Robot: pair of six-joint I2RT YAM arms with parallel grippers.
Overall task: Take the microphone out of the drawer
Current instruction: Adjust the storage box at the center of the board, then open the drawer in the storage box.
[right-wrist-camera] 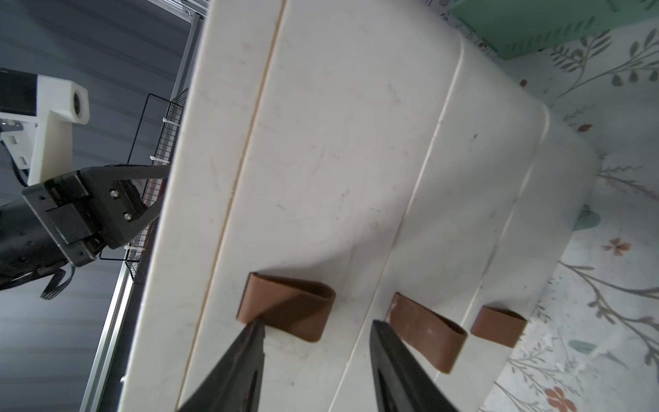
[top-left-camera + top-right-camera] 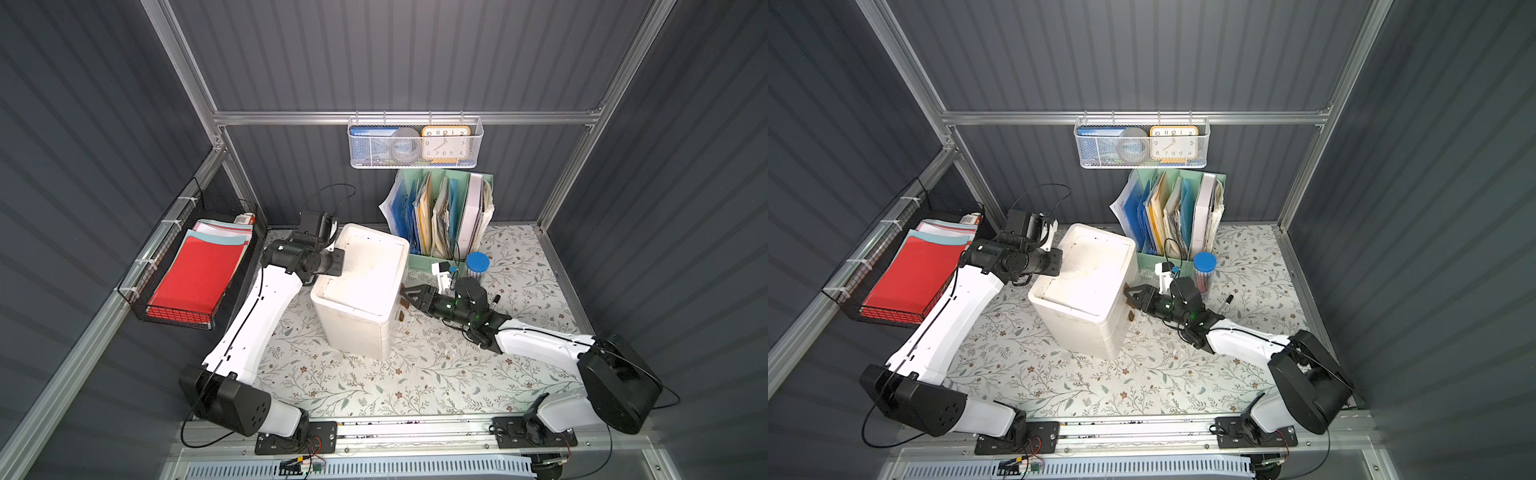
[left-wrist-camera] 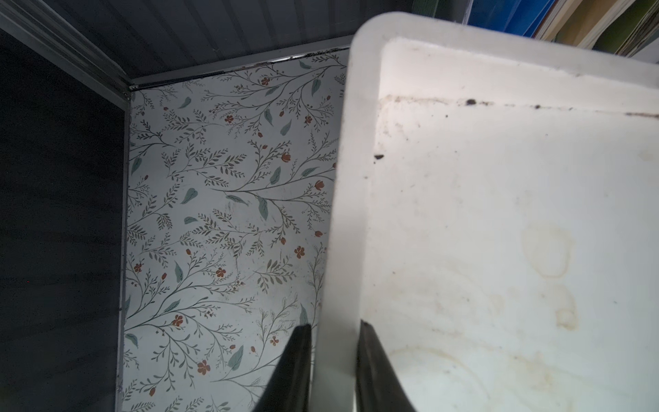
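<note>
Right wrist view | my right claw (image 1: 316, 321) stands apart around the top strap handle (image 1: 296, 303), at 3 o'clock on the drawer chest (image 2: 361, 286) | left claw (image 3: 333, 324) clamped on its rim (image 3: 351, 178) at 9 o'clock | drawers shut, microphone hidden from me

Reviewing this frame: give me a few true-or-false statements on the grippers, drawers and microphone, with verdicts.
1. The left gripper is shut on the drawer unit at its top rim. True.
2. The top drawer is pulled out. False: all three drawers are closed.
3. The right gripper is open at the top drawer's brown handle. True.
4. The microphone lies on the table. False: no microphone is in view.
</note>
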